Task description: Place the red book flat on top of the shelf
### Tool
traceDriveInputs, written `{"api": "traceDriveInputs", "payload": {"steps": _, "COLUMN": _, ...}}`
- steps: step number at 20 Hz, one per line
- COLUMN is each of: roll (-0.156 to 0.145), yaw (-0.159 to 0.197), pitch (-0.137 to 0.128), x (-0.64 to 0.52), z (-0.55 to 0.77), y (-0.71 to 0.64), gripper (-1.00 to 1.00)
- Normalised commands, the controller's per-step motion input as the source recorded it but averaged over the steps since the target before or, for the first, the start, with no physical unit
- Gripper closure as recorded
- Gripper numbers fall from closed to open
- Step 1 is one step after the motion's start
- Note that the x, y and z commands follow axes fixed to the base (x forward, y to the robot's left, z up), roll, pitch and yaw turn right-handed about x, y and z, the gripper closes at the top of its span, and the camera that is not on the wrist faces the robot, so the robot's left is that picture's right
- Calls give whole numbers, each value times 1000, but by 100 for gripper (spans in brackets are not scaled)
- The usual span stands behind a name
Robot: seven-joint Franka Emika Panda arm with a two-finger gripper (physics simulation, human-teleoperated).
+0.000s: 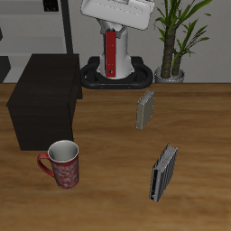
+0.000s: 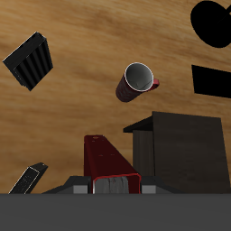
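The gripper (image 1: 110, 38) hangs high above the table's back, apparently clenched on the red book (image 1: 110, 54), which dangles upright beneath it. The shelf (image 1: 45, 95) stands apart, beside the mug (image 1: 64, 164).

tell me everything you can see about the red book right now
The red book is a thin dark-red hardcover. It hangs upright in the gripper, lifted clear of the table in front of the robot's base. The shelf stands apart from it, nearer the front edge; nothing else touches the book.
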Motion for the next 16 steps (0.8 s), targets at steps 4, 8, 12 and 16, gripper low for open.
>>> {"api": "traceDriveInputs", "payload": {"steps": 4, "roll": -84, "yaw": 61, "pitch": -38, "x": -138, "z": 193, "y": 54, "gripper": 100}}
{"api": "traceDriveInputs", "payload": {"steps": 8, "roll": -180, "yaw": 47, "pitch": -53, "x": -198, "z": 454, "y": -106, "gripper": 100}}
{"api": "traceDriveInputs", "payload": {"steps": 12, "roll": -115, "yaw": 21, "pitch": -32, "x": -90, "z": 247, "y": -238, "gripper": 100}}
{"api": "traceDriveInputs", "payload": {"steps": 16, "roll": -149, "yaw": 49, "pitch": -37, "x": -61, "z": 153, "y": -424, "gripper": 100}}
